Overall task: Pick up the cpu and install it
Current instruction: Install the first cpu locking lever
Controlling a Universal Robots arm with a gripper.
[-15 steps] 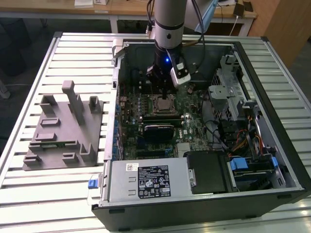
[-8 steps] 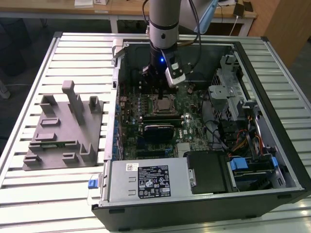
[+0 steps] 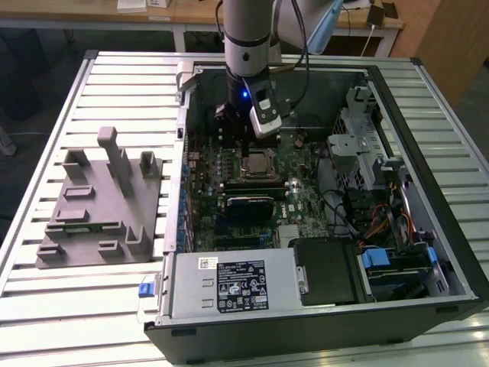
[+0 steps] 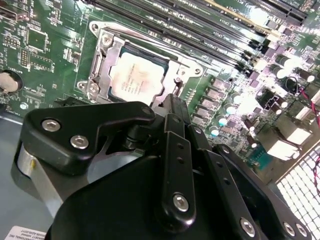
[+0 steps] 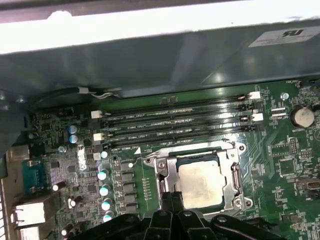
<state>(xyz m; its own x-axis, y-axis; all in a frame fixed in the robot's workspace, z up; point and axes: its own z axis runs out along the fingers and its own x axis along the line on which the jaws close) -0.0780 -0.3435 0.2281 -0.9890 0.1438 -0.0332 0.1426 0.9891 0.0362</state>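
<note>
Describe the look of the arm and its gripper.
The arm is a silver-grey cylinder ending in a black section with a small blue light. A silver camera module sits beside it, and black cables trail upward. The gripper is matte black, built of linked bars with silver screw heads.

The grey arm (image 3: 244, 30) is showing a blue light (image 3: 244, 95) glowing at its wrist, black cables (image 3: 304, 38) are hanging alongside, and the gripper (image 4: 172, 100) is flashing matte black links (image 4: 85, 130) studded with silver screws (image 4: 80, 142).
</note>
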